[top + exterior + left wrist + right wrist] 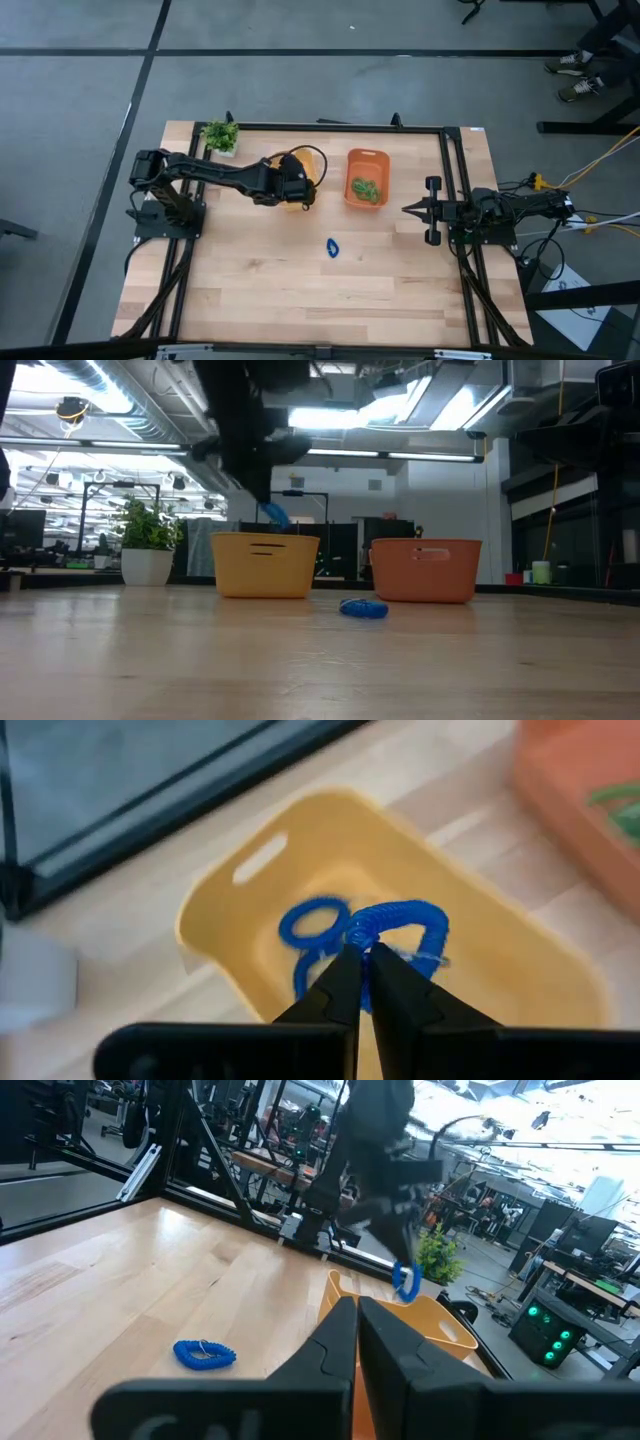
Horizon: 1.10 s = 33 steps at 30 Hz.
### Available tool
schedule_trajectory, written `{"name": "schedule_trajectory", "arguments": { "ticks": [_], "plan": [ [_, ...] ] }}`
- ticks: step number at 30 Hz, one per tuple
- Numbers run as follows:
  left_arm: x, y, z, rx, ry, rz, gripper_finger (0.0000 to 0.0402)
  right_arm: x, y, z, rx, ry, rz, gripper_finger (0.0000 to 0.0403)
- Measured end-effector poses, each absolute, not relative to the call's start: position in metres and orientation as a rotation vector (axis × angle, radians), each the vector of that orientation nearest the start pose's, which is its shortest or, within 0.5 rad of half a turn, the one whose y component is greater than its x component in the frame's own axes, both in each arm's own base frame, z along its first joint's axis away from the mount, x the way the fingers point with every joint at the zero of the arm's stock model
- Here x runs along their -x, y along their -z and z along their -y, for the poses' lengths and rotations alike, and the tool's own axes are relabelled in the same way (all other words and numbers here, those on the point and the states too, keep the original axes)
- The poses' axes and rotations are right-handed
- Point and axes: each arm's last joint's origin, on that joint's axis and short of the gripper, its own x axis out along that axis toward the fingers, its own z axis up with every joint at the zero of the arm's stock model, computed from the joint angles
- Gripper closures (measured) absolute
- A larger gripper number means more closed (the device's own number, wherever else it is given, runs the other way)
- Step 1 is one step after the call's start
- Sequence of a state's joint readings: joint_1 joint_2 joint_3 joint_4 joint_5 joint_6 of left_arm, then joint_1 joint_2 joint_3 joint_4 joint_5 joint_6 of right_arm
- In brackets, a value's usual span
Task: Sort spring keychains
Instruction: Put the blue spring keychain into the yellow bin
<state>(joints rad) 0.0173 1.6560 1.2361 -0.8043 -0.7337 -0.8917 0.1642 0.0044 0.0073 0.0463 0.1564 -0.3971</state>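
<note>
Sitting near the far edge of the table (250, 290), toward its left corner: a small leafy plant in a white pot (221, 136). Standing beside it along that same far edge: a yellow bin (265, 564). Resting next along, apart from the yellow one: an orange bin (367, 179).

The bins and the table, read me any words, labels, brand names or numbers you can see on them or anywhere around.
None can be read.
Yellow bin: no print, only a handle slot.
Orange bin: no print, only a handle slot.
Table: bare wood, no markings.
Room behind, low view: any signs are too small or blurred to read.
</note>
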Motion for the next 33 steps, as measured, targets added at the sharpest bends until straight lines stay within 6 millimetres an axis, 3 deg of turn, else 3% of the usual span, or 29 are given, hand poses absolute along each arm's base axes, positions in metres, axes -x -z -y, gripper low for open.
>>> {"name": "schedule_trajectory", "arguments": {
  "ticks": [9,19,33],
  "plan": [
    [-0.312,-0.205,-0.029,0.395,-1.088,-0.783,0.0393,-0.097,-0.17,-0.011,0.389,0.002,0.049,0.0387],
    [-0.31,-0.199,-0.029,0.395,-1.087,-0.779,0.0387,-0.096,-0.17,-0.011,0.389,0.002,0.05,0.0387],
    [-0.31,-0.199,-0.03,0.39,-1.093,-0.774,0.0314,-0.096,-0.17,-0.011,0.389,0.002,0.05,0.0387]
  ]
}}
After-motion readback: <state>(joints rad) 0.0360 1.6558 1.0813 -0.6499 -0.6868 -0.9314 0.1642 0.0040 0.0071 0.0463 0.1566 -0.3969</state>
